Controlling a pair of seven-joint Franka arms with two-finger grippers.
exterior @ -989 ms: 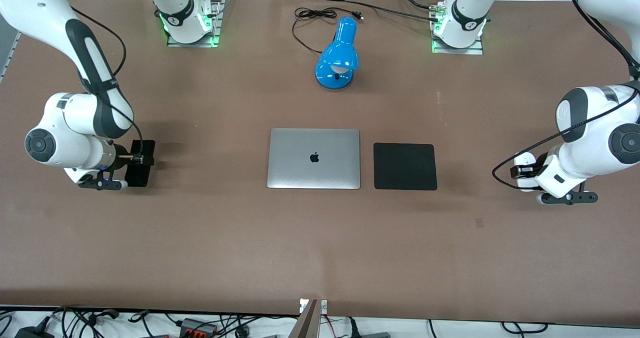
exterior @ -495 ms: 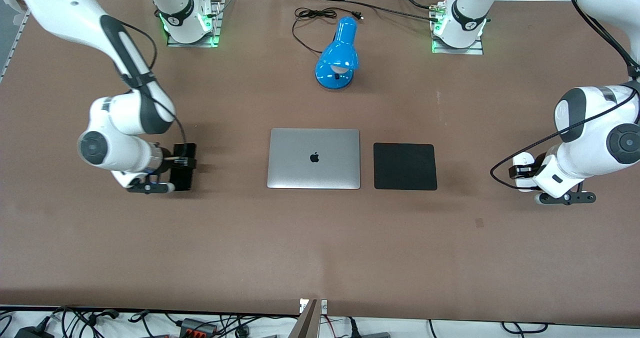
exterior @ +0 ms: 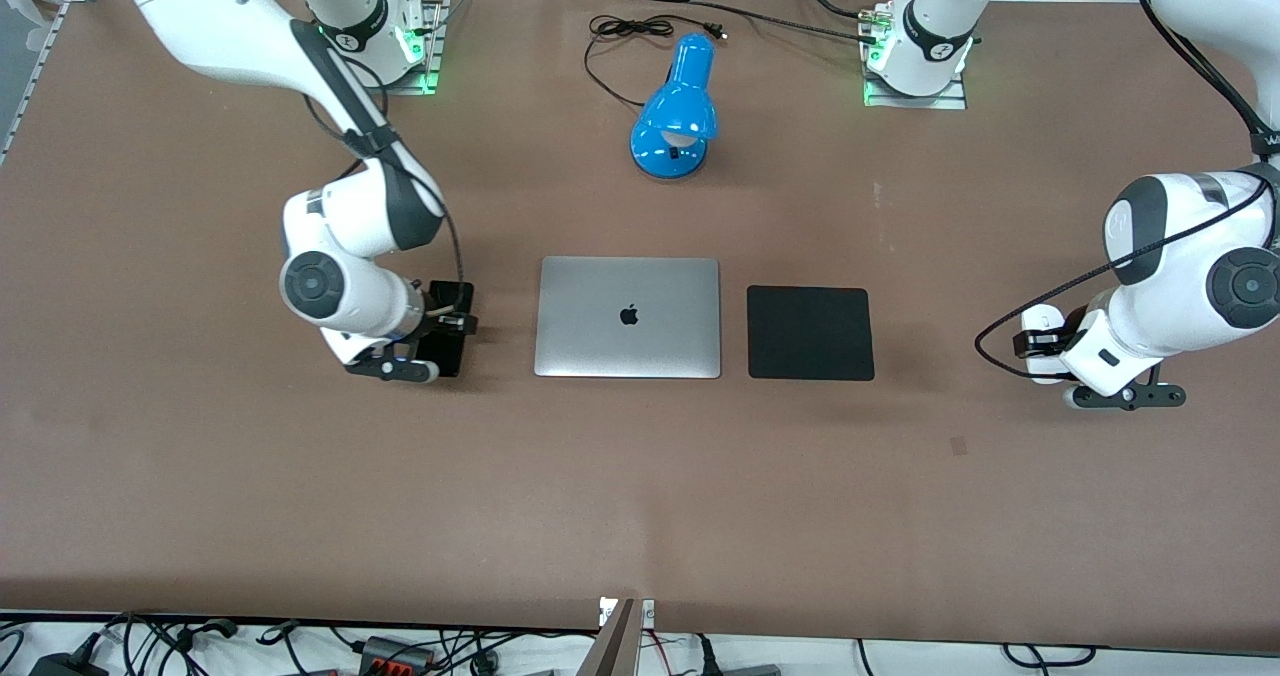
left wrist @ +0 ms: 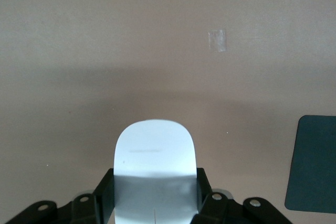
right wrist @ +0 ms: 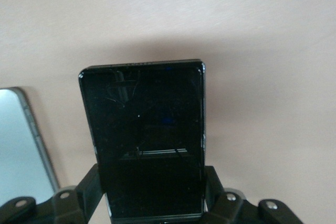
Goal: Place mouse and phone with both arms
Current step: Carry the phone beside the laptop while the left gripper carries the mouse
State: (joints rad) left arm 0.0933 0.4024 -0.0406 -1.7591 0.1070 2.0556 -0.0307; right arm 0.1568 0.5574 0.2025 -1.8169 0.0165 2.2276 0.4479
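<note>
Glossy black glass-faced phone [right wrist: 144, 140], smooth white glossy plastic mouse [left wrist: 155, 174], brushed matt silver metal laptop [exterior: 627, 317], matt black mat [exterior: 810, 333], shiny blue lamp [exterior: 677, 111], matt brown table [exterior: 640, 496].

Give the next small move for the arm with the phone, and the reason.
Probably lower it: the right hand grips the phone just beside the laptop, over bare table. The left hand holds the mouse, short of the black mat.
</note>
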